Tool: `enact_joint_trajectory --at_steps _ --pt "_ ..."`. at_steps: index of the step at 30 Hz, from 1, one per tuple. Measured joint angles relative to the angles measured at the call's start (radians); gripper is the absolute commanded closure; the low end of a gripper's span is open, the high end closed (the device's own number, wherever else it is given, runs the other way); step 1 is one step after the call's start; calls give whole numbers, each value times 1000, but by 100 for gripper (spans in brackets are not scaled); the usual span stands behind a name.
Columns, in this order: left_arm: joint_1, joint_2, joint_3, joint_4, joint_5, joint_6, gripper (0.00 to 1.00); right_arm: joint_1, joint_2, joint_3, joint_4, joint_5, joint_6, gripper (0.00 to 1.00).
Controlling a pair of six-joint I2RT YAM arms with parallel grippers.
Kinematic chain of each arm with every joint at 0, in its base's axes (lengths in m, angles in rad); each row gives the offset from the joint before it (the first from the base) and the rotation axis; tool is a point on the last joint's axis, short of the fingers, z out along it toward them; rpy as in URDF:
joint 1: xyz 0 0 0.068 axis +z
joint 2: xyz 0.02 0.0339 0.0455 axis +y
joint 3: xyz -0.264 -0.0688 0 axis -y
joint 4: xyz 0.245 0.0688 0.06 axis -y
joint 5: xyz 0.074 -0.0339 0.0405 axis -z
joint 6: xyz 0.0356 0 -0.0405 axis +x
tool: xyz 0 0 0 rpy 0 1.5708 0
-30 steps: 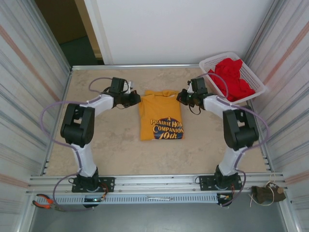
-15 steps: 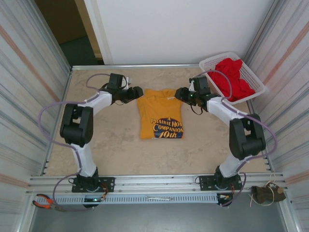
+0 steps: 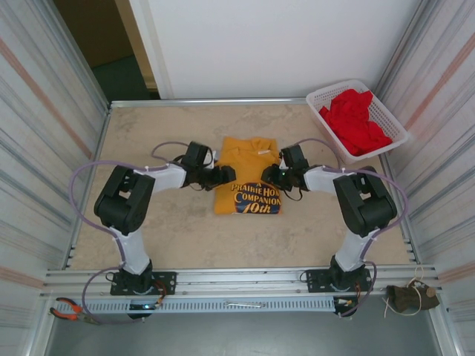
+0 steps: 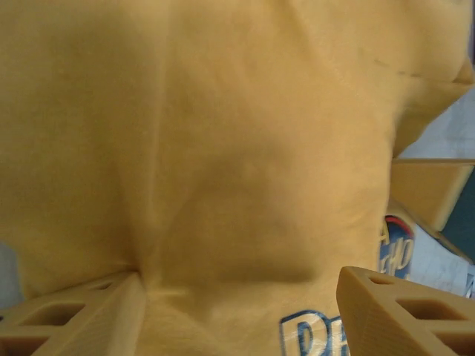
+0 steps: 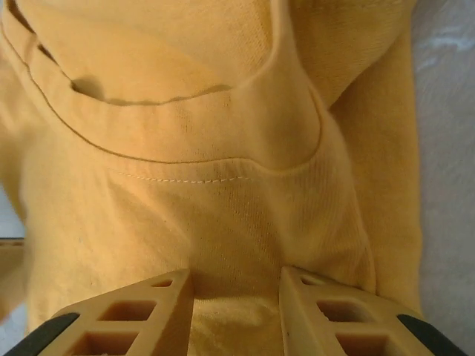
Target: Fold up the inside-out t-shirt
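The t-shirt [image 3: 249, 167] lies in the middle of the table [image 3: 148, 133], already narrowed to a strip, with the collar at the far end and the printed panel face up at the near end. The left gripper [image 3: 226, 176] sits at its left edge and the right gripper [image 3: 269, 176] at its right edge, level with each other about halfway along the strip.

The left claw is released. In its wrist view the two fingers [image 4: 393, 311] stand wide apart with smooth yellow cloth spread between them. The right claw is narrower, and a ridge of cloth just below the collar seam runs up into the gap between its fingers [image 5: 133, 319]. I cannot tell whether that cloth is pinched or only lying there.

The step in hand looks like taking both side edges for a crosswise fold. To do it well:

- Both claws should bite at the same height along the strip, so the fold line runs square.
- Each should catch every layer at its edge, not only the top one, or the lower layers will slide out.
- The left claw needs to drop onto the edge before clenching, since mid-panel cloth would only bunch.
- Lift low and together, and keep the strip taut between the claws.

The basket [image 3: 319, 113] of red cloth [image 3: 356, 122] at the far right is well apart.
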State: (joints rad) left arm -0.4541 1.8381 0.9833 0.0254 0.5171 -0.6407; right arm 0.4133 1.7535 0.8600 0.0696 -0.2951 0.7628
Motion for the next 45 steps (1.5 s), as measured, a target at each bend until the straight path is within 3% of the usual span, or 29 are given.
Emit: enact_joint_trajectory --at_steps 6,11,14,21,26,34,40,45 --pt "-62 -131 -137 14 -19 -42 29 64 -206 -162 -52 50 55 61" --pt "-57 -228 -81 -116 -67 -1 23 31 -333 -99 -173 99 19 32" --pt "-9 -205 39 -183 -100 67 22 -23 -301 2 -211 118 -38 22" --pt "52 -21 277 -318 -235 274 19 -69 -100 140 -253 153 -151 18" --pt "51 55 287 -389 -270 347 17 -68 -14 155 -272 165 -169 17" --pt "51 154 357 -383 -223 356 16 -68 76 219 -278 159 -169 19" --pt "53 203 399 -334 -140 328 17 -66 113 245 -234 130 -161 30" --pt "55 226 403 -280 -88 289 26 -66 145 249 -177 97 -137 54"
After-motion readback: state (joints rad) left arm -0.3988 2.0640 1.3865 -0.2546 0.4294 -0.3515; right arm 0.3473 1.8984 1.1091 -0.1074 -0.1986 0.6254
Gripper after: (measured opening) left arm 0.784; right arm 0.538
